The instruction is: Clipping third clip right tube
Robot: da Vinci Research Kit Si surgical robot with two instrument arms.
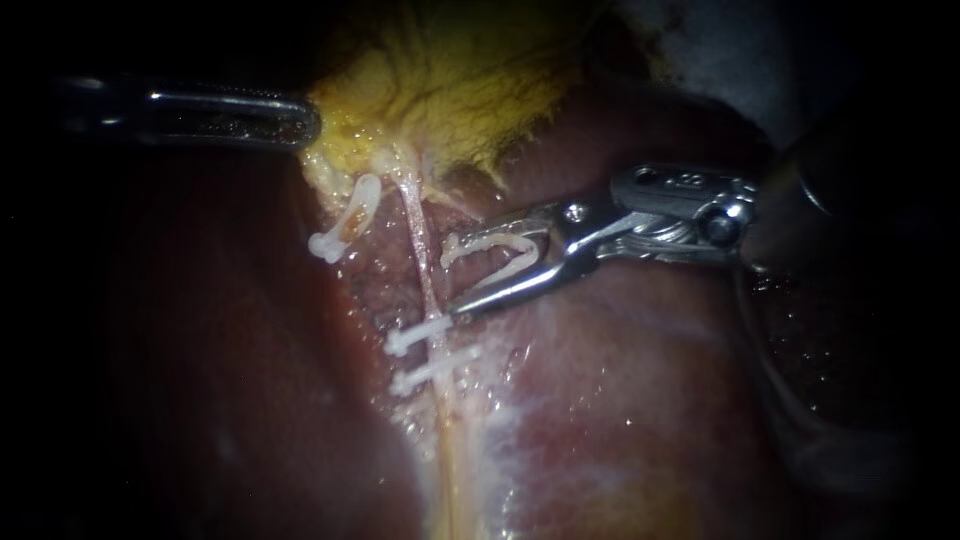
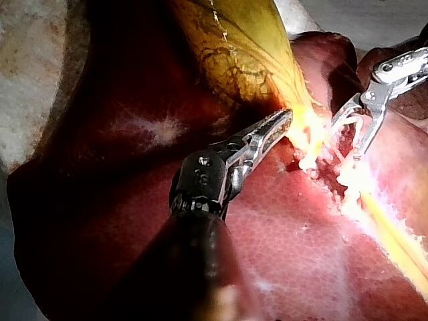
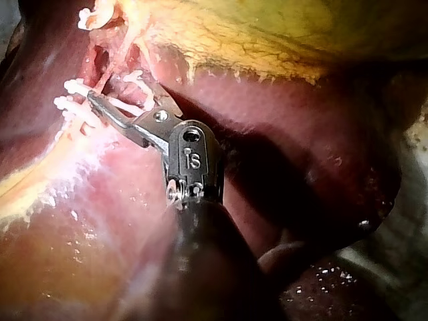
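Observation:
The right tube (image 1: 420,240) runs pale and thin from the yellow gallbladder (image 1: 450,80) down over the liver (image 1: 620,400). Two white clips (image 1: 420,335) (image 1: 436,368) cross it low down. My right instrument (image 1: 450,278) stands just right of the tube above them, its jaws spread wide and holding an open white clip (image 1: 495,255); the lower jaw's tip lies by the upper clip. The tube is beside the jaws, not between them. My left instrument (image 1: 312,122) is shut on the gallbladder's edge, as the left wrist view (image 2: 284,120) also shows.
Another white clip (image 1: 345,225) sits on the tube to the left, near the gallbladder's base. Dark red liver surrounds the site. In the right wrist view the two clips (image 3: 70,95) lie just beyond the lower jaw's tip.

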